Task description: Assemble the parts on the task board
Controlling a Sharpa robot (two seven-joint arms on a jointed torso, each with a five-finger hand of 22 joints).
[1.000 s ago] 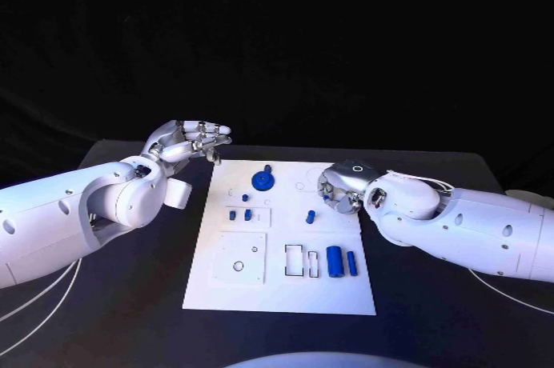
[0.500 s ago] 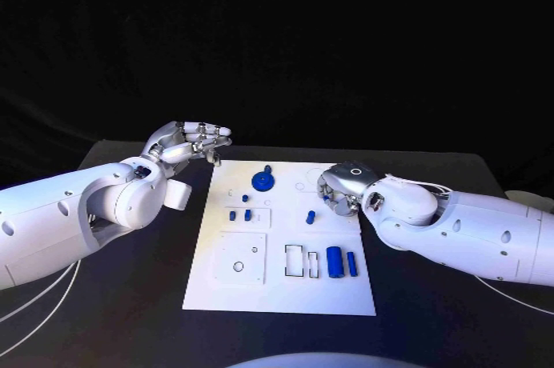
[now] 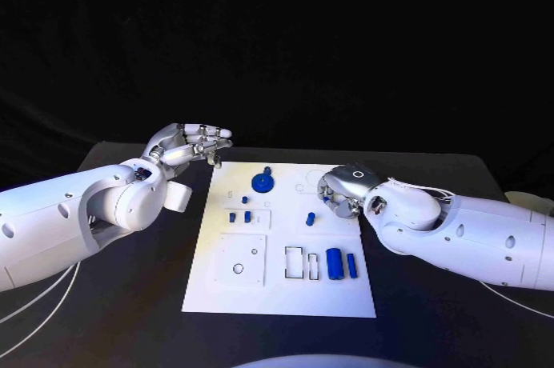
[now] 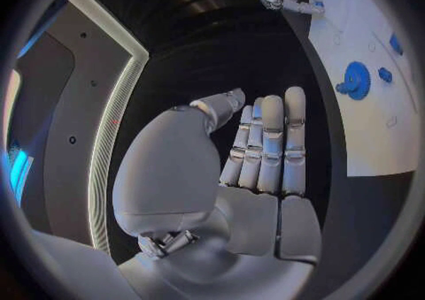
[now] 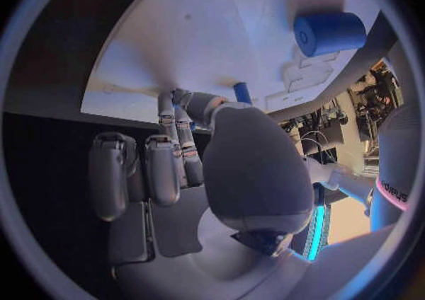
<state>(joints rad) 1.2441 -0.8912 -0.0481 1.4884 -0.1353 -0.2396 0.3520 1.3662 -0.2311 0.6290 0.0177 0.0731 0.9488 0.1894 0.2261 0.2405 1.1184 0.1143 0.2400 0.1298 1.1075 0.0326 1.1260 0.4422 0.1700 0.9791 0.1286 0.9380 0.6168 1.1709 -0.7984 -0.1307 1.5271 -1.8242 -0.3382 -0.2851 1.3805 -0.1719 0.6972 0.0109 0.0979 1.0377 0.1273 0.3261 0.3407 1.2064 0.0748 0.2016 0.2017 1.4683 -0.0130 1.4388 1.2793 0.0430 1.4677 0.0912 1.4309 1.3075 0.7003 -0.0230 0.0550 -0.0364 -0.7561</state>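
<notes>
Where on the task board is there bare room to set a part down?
The near strip of the task board, below the two blue cylinders and rectangular slots, is bare. It is crowded around the blue gear and by the right hand.

Task board (image 3: pixel 281 292): white plate, flat, between the two hands.
Gear (image 3: pixel 263 182): blue, flat, near the left hand (image 3: pixel 190 146).
Cylinders (image 3: pixel 334 262): blue, lying beside the right hand (image 3: pixel 343 189).
</notes>
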